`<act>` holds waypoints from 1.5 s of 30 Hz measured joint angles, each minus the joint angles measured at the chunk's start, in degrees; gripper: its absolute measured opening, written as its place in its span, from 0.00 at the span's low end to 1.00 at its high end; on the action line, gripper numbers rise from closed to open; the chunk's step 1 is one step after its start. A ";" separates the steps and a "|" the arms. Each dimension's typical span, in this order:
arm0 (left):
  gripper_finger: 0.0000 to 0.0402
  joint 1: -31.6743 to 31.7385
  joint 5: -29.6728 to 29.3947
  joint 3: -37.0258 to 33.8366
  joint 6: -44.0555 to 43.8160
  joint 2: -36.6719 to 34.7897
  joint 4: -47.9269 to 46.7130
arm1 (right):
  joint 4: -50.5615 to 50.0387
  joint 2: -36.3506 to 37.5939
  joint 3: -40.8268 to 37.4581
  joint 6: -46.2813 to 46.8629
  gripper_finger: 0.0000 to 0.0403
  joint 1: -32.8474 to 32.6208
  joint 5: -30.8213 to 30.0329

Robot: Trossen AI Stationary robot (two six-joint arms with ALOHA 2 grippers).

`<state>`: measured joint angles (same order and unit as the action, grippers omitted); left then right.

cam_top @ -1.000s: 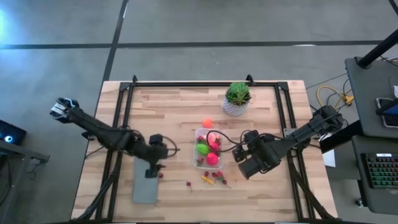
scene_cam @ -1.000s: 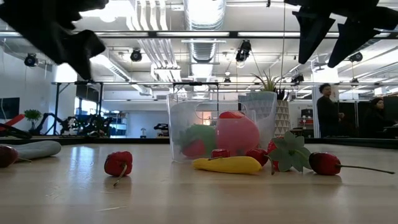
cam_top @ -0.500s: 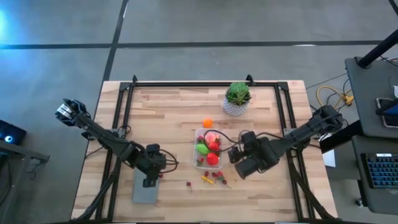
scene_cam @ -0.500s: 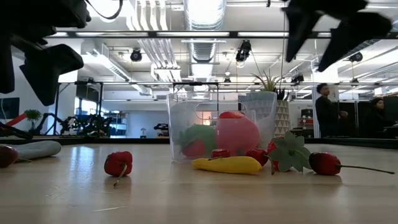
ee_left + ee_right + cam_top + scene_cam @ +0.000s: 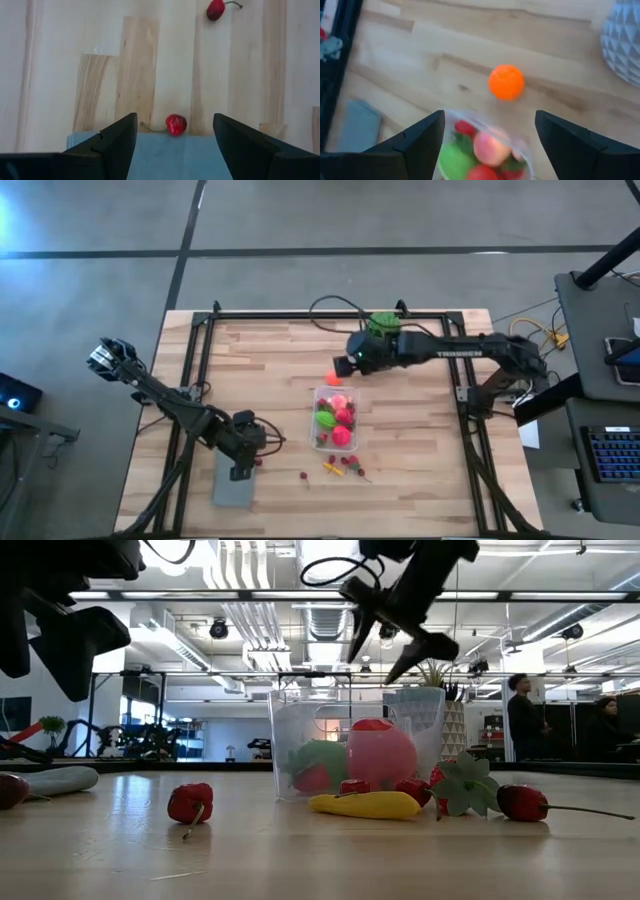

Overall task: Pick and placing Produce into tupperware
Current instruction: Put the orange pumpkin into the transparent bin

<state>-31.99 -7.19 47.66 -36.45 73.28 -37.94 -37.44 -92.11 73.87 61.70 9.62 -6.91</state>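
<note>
The clear tupperware (image 5: pixel 335 418) stands mid-table, holding green, pink and red produce. An orange ball (image 5: pixel 333 378) lies just beyond its far side, also seen in the right wrist view (image 5: pixel 506 82). My right gripper (image 5: pixel 343 368) hangs open above the ball, touching nothing. My left gripper (image 5: pixel 244 463) is open over the far end of the flat grey rectangle (image 5: pixel 233 485). A red berry (image 5: pixel 176 124) lies on the table at that rectangle's edge, between the open fingers, untouched. More red berries and a yellow piece (image 5: pixel 332 469) lie near the tub's near side.
The green potted plant (image 5: pixel 382 338) stands under my right arm's forearm, at the table's far side. A lone red berry (image 5: pixel 303 476) lies between the grey rectangle and the loose produce. Black frame rails run along the table's left, right and far edges. People stand in the room beyond.
My right arm has swung from beside the tub's right side up and toward the far edge; it now reaches in over the plant, its gripper open above the orange ball. My left gripper has moved a little toward the near edge and lower, then stayed still.
</note>
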 joint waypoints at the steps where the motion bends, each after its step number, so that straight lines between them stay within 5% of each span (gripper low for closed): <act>1: 0.61 -0.02 -0.34 -0.03 -0.80 -0.01 -0.04 | 0.17 -0.84 0.41 -0.20 0.75 0.92 0.11; 25: 0.61 -0.02 -3.80 -1.54 -3.73 -0.38 -0.07 | -0.12 -23.19 10.32 -4.06 0.75 4.42 9.74; 45: 0.61 -0.02 -5.17 -1.88 -3.78 -0.38 0.22 | -0.94 -25.12 12.33 -5.39 0.75 4.44 8.34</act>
<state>-32.01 -12.36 45.78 -40.23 72.90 -37.71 -38.38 -117.23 86.19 56.31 14.06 1.43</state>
